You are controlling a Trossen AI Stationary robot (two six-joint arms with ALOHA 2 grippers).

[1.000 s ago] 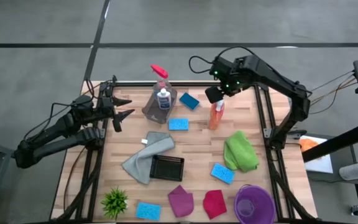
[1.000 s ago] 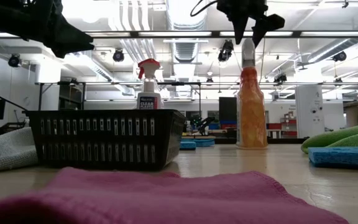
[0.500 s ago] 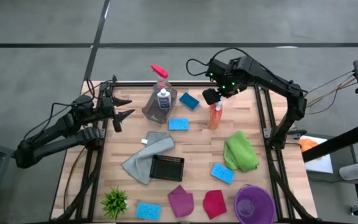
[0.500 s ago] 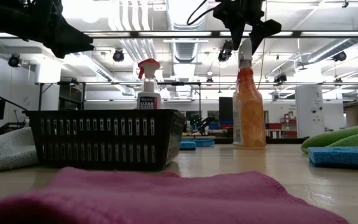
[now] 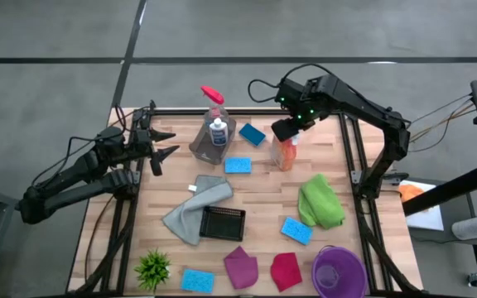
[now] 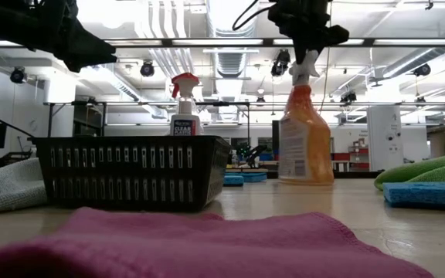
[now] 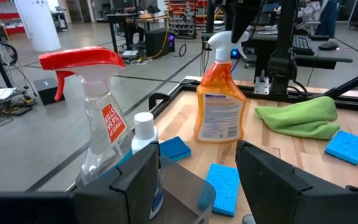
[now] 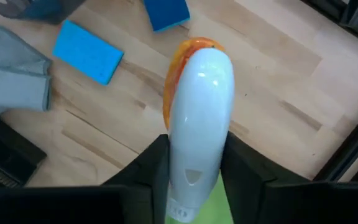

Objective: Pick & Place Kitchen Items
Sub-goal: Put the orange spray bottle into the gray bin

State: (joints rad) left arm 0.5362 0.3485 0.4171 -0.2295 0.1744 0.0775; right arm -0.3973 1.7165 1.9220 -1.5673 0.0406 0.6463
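Note:
The orange spray bottle point(image 5: 286, 155) with a white trigger head stands upright on its base at the table's far right point(image 6: 306, 147), also seen in the left wrist view point(image 7: 220, 106). My right gripper point(image 5: 288, 131) is above it, pointing down and shut on its head point(image 8: 194, 168). The clear spray bottle with a red trigger point(image 5: 214, 106) stands at the far middle in a grey container point(image 5: 208, 142). My left gripper point(image 5: 161, 146) hangs open over the table's far left edge, holding nothing. My right gripper pinches the white trigger head point(image 8: 199, 87) of the orange bottle between its two fingers, one on either side point(image 6: 306, 63). The fingers come from above, pointing down. The bottle stays upright with its base on the table.
A black basket point(image 5: 222, 222) and a grey cloth point(image 5: 193, 209) lie mid-table, a green cloth point(image 5: 320, 201) at the right. Blue sponges point(image 5: 238, 165) point(image 5: 296, 229) are scattered. At the near edge are a magenta cloth point(image 5: 240, 266), a red cloth point(image 5: 286, 271), a purple bowl point(image 5: 338, 273) and a plant point(image 5: 152, 267).
My right gripper has shut on the orange bottle's white head, rolling a little as it did. The bottle has turned about its upright axis, now showing a broad face in the low view, and still stands on the table.

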